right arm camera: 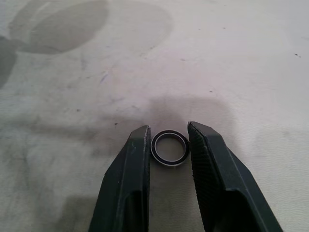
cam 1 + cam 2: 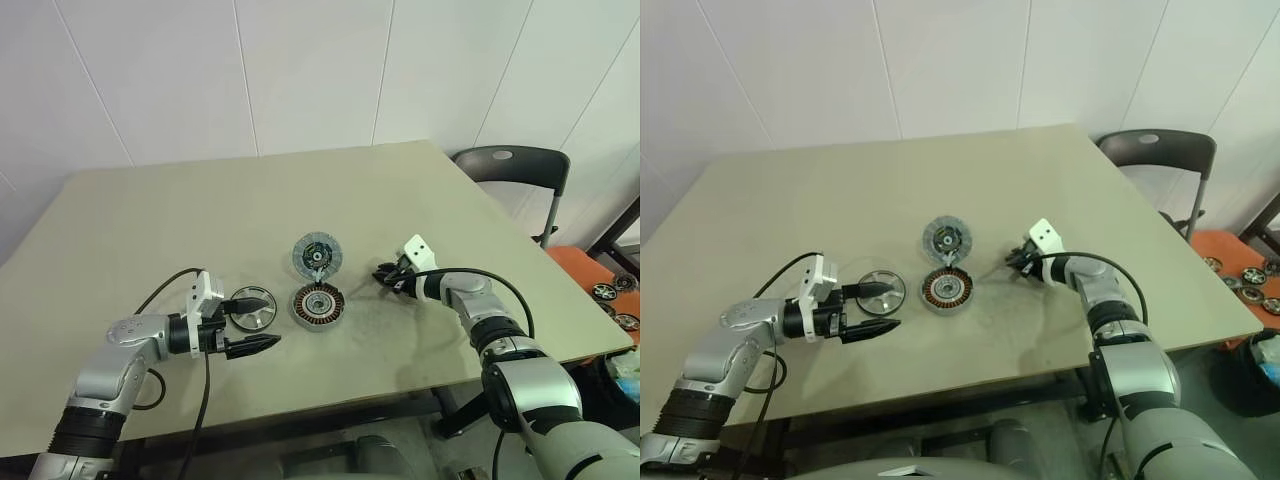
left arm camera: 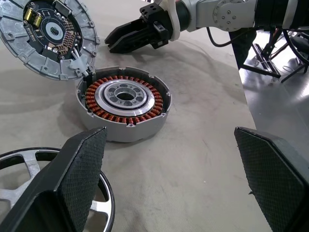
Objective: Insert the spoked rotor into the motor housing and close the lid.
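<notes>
The motor housing (image 2: 318,305) sits near the middle of the table (image 2: 150,220), and I place everything from it. Apart from the few parts around it, the tabletop is bare and flat. The near edge of the table is not far in front of the housing. The far edge is well behind it, by the white wall. A dark chair (image 2: 515,170) stands past the table's right edge, well away from the housing.

My left arm lies low over the table on the left of the housing. My left gripper (image 2: 262,322) points sideways toward the housing. Its two fingers (image 3: 79,169) are spread wide apart and grasp nothing. One finger hangs over the spoked rotor (image 2: 251,308).

My right arm reaches in from the right of the housing, tipped a little down. My right gripper (image 1: 169,147) is low over the table, near the housing but apart from it. Its fingers are close together with a small dark ring (image 1: 169,148) between them. I cannot tell if they squeeze the ring yet.

The housing is short and round, with copper-brown windings around a shiny middle. Its top is open. The rotor lies flat just beside it on the left, silver with spokes and a thin dark rim. The lid (image 2: 318,257) lies just behind the housing, grey-blue with a small green and black middle, and it looks to touch the housing's rim.
</notes>
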Robot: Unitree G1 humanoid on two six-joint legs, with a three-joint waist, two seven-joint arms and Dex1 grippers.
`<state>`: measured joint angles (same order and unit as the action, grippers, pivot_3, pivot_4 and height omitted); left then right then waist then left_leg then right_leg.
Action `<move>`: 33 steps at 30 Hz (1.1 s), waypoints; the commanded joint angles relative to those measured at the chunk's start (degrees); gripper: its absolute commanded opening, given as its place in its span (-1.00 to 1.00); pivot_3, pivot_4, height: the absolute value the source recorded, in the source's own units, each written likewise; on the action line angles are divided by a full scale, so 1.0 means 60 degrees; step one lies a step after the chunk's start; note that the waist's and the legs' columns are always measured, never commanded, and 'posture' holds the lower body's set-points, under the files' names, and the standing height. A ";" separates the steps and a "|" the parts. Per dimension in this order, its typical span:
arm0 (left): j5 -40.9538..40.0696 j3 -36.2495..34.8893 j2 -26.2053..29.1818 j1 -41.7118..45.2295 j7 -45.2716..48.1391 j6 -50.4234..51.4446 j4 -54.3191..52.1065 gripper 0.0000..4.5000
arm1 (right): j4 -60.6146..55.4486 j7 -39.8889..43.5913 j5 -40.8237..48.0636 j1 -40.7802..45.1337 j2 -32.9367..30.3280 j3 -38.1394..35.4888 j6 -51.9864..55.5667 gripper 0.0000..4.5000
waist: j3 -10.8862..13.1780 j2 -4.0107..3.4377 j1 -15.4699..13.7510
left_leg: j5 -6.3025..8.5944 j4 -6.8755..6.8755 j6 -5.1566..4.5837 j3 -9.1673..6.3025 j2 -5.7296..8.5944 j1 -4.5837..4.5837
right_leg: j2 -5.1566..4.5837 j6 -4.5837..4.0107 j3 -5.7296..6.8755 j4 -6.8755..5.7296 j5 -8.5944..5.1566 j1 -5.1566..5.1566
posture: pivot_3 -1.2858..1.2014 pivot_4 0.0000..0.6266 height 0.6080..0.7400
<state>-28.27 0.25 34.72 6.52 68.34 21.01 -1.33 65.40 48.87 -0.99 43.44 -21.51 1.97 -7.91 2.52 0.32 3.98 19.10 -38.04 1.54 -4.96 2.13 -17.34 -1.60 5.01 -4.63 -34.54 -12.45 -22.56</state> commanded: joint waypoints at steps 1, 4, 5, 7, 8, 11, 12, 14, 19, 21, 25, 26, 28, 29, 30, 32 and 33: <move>-0.0291 -0.0212 -0.0020 0.0049 -0.0045 0.0046 -0.0400 1.00 | 0.0159 -0.0211 -0.0103 0.0119 -0.0194 -0.0060 0.0025 -0.46 | 0.0000 0.0000 0.0003 | 0.0000 0.0000 0.0000 0.0000 0.0000 0.0000 | 0.0000 -0.0001 0.0000 0.0001 0.0001 0.0000 | 0.03 -1.00 1.00; -0.0326 -0.0211 -0.0023 0.0007 -0.0068 0.0093 -0.0465 1.00 | 0.0154 -0.0056 -0.0070 0.0078 -0.0190 -0.0058 0.0034 -0.68 | 0.0000 0.0000 0.0002 | 0.0000 0.0000 0.0000 -0.0002 -0.0001 -0.0002 | -0.0001 -0.0001 0.0000 0.0002 0.0002 -0.0003 | 0.03 -1.00 1.00; -0.0327 -0.0208 -0.0024 0.0023 -0.0072 0.0102 -0.0449 1.00 | 0.0136 -0.0020 -0.0063 0.0064 -0.0181 -0.0054 0.0049 -0.69 | -0.0001 0.0001 0.0000 | 0.0000 0.0000 0.0000 -0.0003 -0.0002 -0.0002 | -0.0001 -0.0002 0.0000 0.0002 0.0002 -0.0002 | 0.03 -1.00 1.00; -0.0339 -0.0213 -0.0004 0.0074 -0.0067 0.0121 -0.0391 1.00 | 0.0116 -0.0035 -0.0076 0.0059 -0.0167 -0.0039 0.0063 -0.69 | 0.0000 0.0001 0.0001 | 0.0000 0.0000 0.0000 -0.0003 -0.0001 -0.0001 | -0.0001 -0.0002 0.0000 0.0002 0.0002 -0.0002 | 0.03 -1.00 1.00; -0.0344 -0.0218 0.0004 0.0091 -0.0064 0.0130 -0.0371 1.00 | 0.0114 -0.0048 -0.0080 0.0060 -0.0162 -0.0038 0.0067 -0.69 | -0.0001 0.0001 0.0001 | 0.0000 0.0001 0.0000 -0.0003 -0.0001 -0.0002 | -0.0001 -0.0001 0.0000 0.0003 0.0002 -0.0002 | 0.03 -1.00 1.00; -0.0359 -0.0242 0.0036 0.0121 -0.0049 0.0134 -0.0325 1.00 | 0.0132 -0.0059 -0.0083 0.0074 -0.0160 -0.0038 0.0103 -0.69 | -0.0001 0.0001 0.0003 | 0.0000 0.0001 0.0000 -0.0002 -0.0001 -0.0002 | -0.0001 -0.0001 0.0002 0.0003 0.0001 -0.0002 | 0.03 -1.00 1.00; -0.0367 -0.0247 0.0044 0.0122 -0.0047 0.0133 -0.0320 1.00 | 0.0130 -0.0032 -0.0081 0.0075 -0.0161 -0.0035 0.0118 -0.69 | -0.0001 0.0001 0.0003 | 0.0000 0.0001 0.0000 -0.0002 -0.0001 -0.0002 | -0.0001 -0.0001 0.0002 0.0004 0.0001 -0.0002 | 0.03 -1.00 1.00; -0.0371 -0.0254 0.0045 0.0123 -0.0041 0.0118 -0.0299 1.00 | 0.0110 0.0045 -0.0060 0.0075 -0.0160 -0.0038 0.0144 -0.69 | -0.0001 0.0001 0.0003 | 0.0000 0.0001 0.0000 -0.0002 -0.0001 -0.0002 | -0.0001 -0.0001 0.0002 0.0005 0.0002 -0.0002 | 0.03 -1.00 1.00; -0.0363 -0.0274 0.0043 0.0138 -0.0032 0.0079 -0.0240 1.00 | -0.0362 0.0813 0.0433 0.0211 -0.0101 -0.0315 0.0485 -0.69 | 0.0000 0.0000 0.0003 | 0.0000 0.0004 0.0000 -0.0003 -0.0001 -0.0006 | 0.0000 -0.0001 0.0005 0.0012 0.0002 -0.0004 | 0.03 -1.00 1.00; -0.0357 -0.0278 0.0046 0.0150 -0.0023 0.0065 -0.0215 1.00 | -0.1015 0.1575 0.0824 0.0210 -0.0055 -0.0395 0.0867 -0.69 | 0.0004 -0.0005 0.0011 | 0.0001 0.0008 -0.0001 -0.0003 -0.0001 -0.0013 | 0.0000 -0.0001 0.0004 0.0013 0.0003 -0.0014 | 0.03 -1.00 1.00; -0.0344 -0.0272 0.0031 0.0164 -0.0011 0.0034 -0.0171 1.00 | -0.2961 0.2695 0.1421 -0.0051 -0.0077 -0.0311 0.1755 -0.69 | 0.0013 -0.0021 0.0021 | 0.0001 0.0020 -0.0001 -0.0008 -0.0007 -0.0026 | 0.0000 0.0026 -0.0001 0.0012 0.0018 -0.0039 | 0.03 -1.00 1.00; -0.0342 -0.0272 0.0025 0.0179 -0.0009 0.0027 -0.0148 1.00 | -0.3387 0.2791 0.1505 -0.0128 -0.0101 -0.0285 0.1926 -0.69 | 0.0013 -0.0021 0.0009 | 0.0001 0.0023 -0.0001 -0.0009 -0.0009 -0.0026 | 0.0001 0.0026 0.0000 0.0012 0.0018 -0.0041 | 0.03 -1.00 1.00; -0.0343 -0.0276 0.0004 0.0210 -0.0007 0.0008 -0.0097 1.00 | -0.4166 0.2918 0.1656 -0.0268 -0.0158 -0.0251 0.2274 -0.69 | 0.0014 -0.0022 -0.0001 | 0.0001 0.0025 -0.0001 -0.0015 -0.0012 -0.0026 | 0.0001 0.0027 0.0005 0.0011 0.0018 -0.0041 | 0.03 -1.00 1.00; -0.0339 -0.0273 -0.0010 0.0219 -0.0008 -0.0006 -0.0076 1.00 | -0.4522 0.2994 0.1710 -0.0334 -0.0197 -0.0217 0.2441 -0.69 | 0.0014 -0.0022 -0.0014 | 0.0002 0.0025 -0.0001 -0.0016 -0.0012 -0.0027 | 0.0001 0.0027 0.0007 0.0012 0.0018 -0.0041 | 0.03 -1.00 1.00; -0.0334 -0.0267 -0.0025 0.0212 -0.0009 -0.0026 -0.0065 1.00 | -0.4905 0.3101 0.1730 -0.0433 -0.0249 -0.0130 0.2553 -0.69 | 0.0014 -0.0022 -0.0026 | 0.0002 0.0025 -0.0001 -0.0018 -0.0014 -0.0028 | 0.0000 0.0027 0.0008 0.0013 0.0017 -0.0040 | 0.03 -1.00 1.00; -0.0323 -0.0251 -0.0055 0.0206 -0.0015 -0.0061 -0.0038 1.00 | -0.5704 0.3385 0.1795 -0.0668 -0.0356 0.0096 0.2874 -0.69 | 0.0014 -0.0023 -0.0035 | 0.0002 0.0025 -0.0001 -0.0016 -0.0012 -0.0030 | -0.0003 0.0028 0.0008 0.0016 0.0016 -0.0040 | 0.03 -1.00 1.00; -0.0321 -0.0244 -0.0064 0.0201 -0.0014 -0.0077 -0.0028 1.00 | -0.6065 0.3521 0.1842 -0.0784 -0.0403 0.0199 0.3047 -0.69 | 0.0014 -0.0022 -0.0038 | 0.0002 0.0025 -0.0001 -0.0016 -0.0012 -0.0032 | -0.0004 0.0028 0.0008 0.0020 0.0016 -0.0040 | 0.03 -1.00 1.00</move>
<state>-29.45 0.17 34.57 6.82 68.20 21.62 -1.07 33.16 68.55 8.57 38.67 -23.24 2.65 9.09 2.61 0.18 3.75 19.11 -37.88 1.53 -5.06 2.06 -17.55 -1.62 5.19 -4.58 -34.38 -12.35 -22.80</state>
